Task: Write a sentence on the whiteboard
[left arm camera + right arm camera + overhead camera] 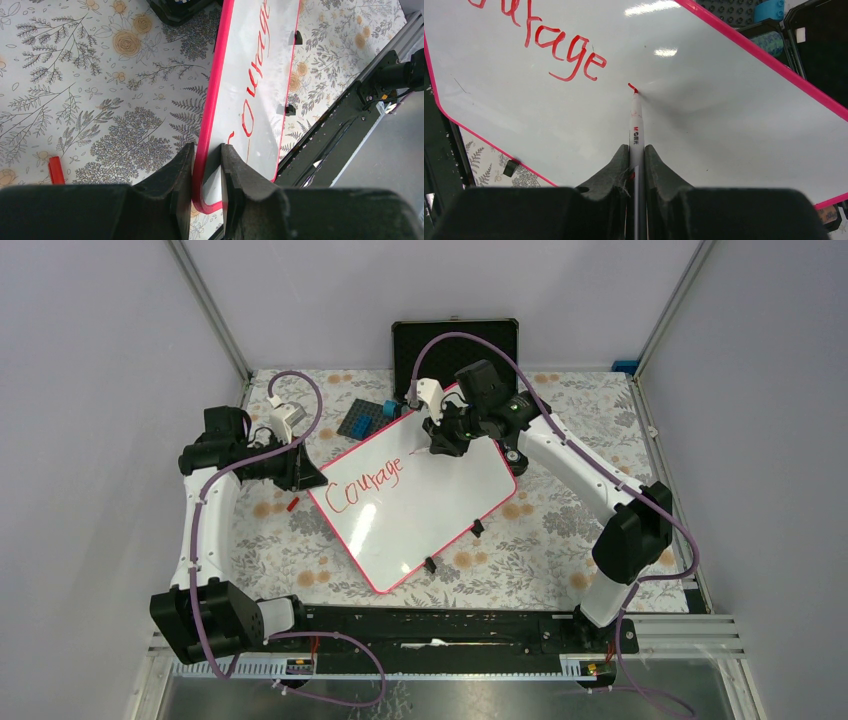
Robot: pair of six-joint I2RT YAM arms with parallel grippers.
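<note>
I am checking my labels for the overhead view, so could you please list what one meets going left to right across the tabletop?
Red pen cap → red word "Courage" → right claw → right arm's elbow.

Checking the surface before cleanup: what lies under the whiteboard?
The floral table cover shows around the whiteboard, so it likely continues beneath; anything else under the board is hidden.
</note>
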